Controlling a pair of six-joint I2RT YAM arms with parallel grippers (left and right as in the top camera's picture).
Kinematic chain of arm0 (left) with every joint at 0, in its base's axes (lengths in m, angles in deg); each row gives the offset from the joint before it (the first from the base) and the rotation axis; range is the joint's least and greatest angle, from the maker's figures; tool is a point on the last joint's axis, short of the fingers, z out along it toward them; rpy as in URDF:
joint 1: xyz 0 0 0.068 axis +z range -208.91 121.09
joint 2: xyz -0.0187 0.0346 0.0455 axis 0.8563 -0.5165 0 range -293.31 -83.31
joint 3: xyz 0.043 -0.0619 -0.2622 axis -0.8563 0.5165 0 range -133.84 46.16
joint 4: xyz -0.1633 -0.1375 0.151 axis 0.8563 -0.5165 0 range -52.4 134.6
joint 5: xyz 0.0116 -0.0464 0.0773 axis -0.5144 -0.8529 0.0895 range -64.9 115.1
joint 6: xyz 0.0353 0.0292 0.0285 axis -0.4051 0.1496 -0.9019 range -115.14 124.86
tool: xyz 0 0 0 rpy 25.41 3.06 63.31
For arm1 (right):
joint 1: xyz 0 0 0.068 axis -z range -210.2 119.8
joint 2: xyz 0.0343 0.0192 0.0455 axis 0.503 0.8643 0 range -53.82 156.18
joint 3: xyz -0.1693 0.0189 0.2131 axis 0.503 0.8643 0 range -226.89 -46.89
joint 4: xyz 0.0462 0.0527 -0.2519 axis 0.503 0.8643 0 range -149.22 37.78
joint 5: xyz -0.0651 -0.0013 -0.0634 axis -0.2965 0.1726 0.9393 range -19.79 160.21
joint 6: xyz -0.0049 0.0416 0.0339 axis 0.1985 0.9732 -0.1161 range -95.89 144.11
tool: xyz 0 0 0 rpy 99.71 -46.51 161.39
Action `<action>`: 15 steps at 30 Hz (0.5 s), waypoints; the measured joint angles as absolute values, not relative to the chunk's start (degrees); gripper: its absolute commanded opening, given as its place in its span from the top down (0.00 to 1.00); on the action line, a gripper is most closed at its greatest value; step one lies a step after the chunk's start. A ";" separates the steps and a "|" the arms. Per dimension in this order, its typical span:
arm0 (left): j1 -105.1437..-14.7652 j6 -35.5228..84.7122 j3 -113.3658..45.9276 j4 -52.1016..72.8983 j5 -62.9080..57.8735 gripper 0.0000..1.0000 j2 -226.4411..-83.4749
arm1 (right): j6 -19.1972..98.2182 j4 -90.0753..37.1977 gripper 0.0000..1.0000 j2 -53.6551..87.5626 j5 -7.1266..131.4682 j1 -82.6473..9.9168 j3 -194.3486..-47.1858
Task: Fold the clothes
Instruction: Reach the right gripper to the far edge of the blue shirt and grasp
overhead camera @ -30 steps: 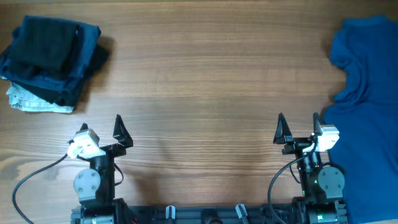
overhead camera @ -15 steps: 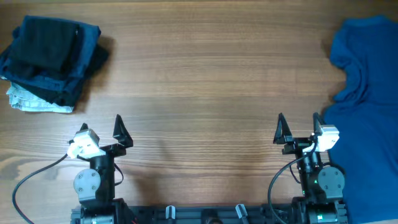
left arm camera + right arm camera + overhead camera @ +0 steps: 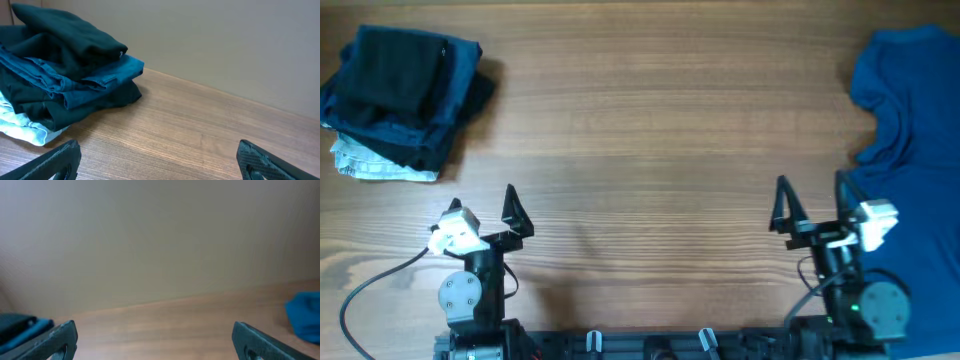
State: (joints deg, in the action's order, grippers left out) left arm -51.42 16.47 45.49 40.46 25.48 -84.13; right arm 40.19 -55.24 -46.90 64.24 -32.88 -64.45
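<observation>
Right hand (image 3: 810, 187) shifted toward blue T-shirt (image 3: 910, 110), spread wide, left hand (image 3: 482, 198) spread too

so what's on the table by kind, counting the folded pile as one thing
blue T-shirt, lying loose: 1
folded pile of dark and pale clothes: 1
robot arms: 2, left arm and right arm
total: 4

A stack of dark folded garments (image 3: 65, 70) sits atop a pale cloth (image 3: 20, 131) on the wooden counter (image 3: 200, 135), near its far edge. The left pincer (image 3: 160, 162) gapes wide, holding nothing.
</observation>
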 measured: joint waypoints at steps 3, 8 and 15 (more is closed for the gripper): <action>-51.42 16.45 45.47 40.48 25.50 0.00 -84.15 | 41.00 -48.48 0.00 -34.01 62.14 -32.86 -77.26; -51.42 16.45 45.47 40.40 25.53 0.00 -84.11 | 34.79 -28.50 0.00 -2.68 58.23 -31.98 -103.71; -51.42 16.45 45.47 40.33 25.53 0.00 -84.11 | 24.80 -9.12 0.01 40.50 58.05 -25.05 -139.51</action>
State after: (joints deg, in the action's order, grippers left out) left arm -51.42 16.45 45.47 40.33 25.53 -84.11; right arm 24.80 -9.12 40.50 58.05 -25.05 -139.51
